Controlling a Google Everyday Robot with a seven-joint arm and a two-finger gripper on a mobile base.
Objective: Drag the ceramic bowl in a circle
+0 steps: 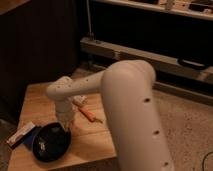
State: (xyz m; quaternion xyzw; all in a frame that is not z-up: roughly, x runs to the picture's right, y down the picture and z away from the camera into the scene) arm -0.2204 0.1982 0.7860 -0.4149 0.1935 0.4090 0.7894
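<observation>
The ceramic bowl (49,143) is round, shallow and glossy black, and it rests on the wooden table (92,145) near the front left corner. My white arm sweeps in from the right and bends down over it. The gripper (66,128) hangs at the bowl's upper right rim, shut, with its tip touching or just inside the rim. Whether it pinches the rim does not show.
A white and red packet (20,134) lies at the table's left edge, with a blue item (33,140) between it and the bowl. An orange stick-like thing (90,116) and a pale object (80,103) lie right of the gripper. A dark shelf unit stands behind.
</observation>
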